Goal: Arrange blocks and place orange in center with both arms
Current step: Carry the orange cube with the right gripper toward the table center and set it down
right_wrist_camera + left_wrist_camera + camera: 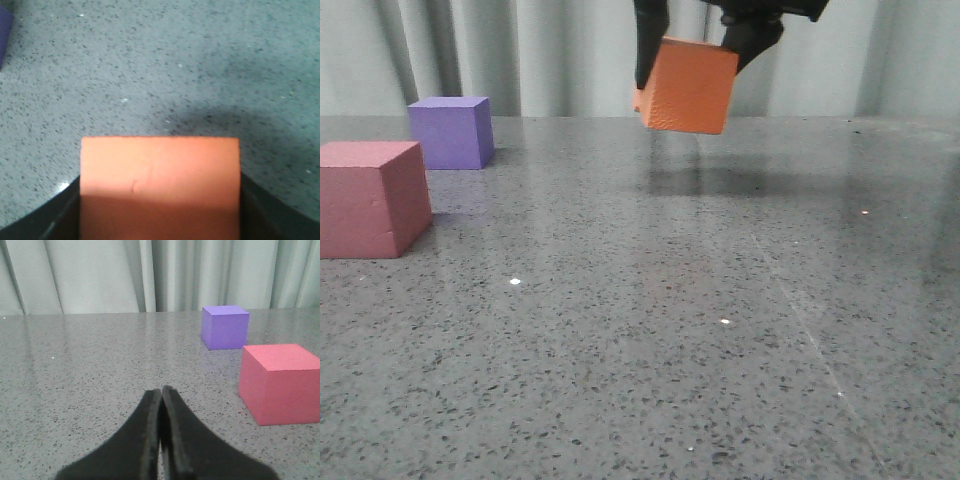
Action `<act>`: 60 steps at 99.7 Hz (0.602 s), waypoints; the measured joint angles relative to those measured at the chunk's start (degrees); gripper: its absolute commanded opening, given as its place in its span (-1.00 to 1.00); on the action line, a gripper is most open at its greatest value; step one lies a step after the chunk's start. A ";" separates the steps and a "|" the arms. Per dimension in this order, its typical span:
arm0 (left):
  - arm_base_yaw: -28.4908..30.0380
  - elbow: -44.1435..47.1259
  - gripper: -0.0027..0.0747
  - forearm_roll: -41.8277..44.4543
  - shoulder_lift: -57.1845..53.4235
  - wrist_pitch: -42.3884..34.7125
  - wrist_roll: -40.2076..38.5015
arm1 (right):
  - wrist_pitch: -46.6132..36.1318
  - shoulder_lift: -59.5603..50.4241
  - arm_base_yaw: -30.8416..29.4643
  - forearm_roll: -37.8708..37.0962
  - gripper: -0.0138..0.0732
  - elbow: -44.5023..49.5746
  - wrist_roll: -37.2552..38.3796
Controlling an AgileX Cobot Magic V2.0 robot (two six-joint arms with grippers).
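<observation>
Carrying orange | right end effector pinching it, aloft near far edge | center lies leftward | left end effector pressed together

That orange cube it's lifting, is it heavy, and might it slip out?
Probably light: the orange cube looks like foam and hangs slightly tilted in the right gripper. Its matte faces likely grip well. Flat sides mean it shouldn't roll once set down.
</observation>
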 measured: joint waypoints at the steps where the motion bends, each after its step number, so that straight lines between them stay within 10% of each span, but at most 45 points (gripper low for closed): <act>1: 0.00 0.00 -0.98 0.00 0.00 0.00 0.00 | 0.00 0.36 0.36 -0.29 -0.04 -0.37 0.22; 60: 0.00 0.00 -0.98 0.00 0.00 0.00 0.00 | 2.10 12.89 7.21 -3.91 0.05 -10.23 9.77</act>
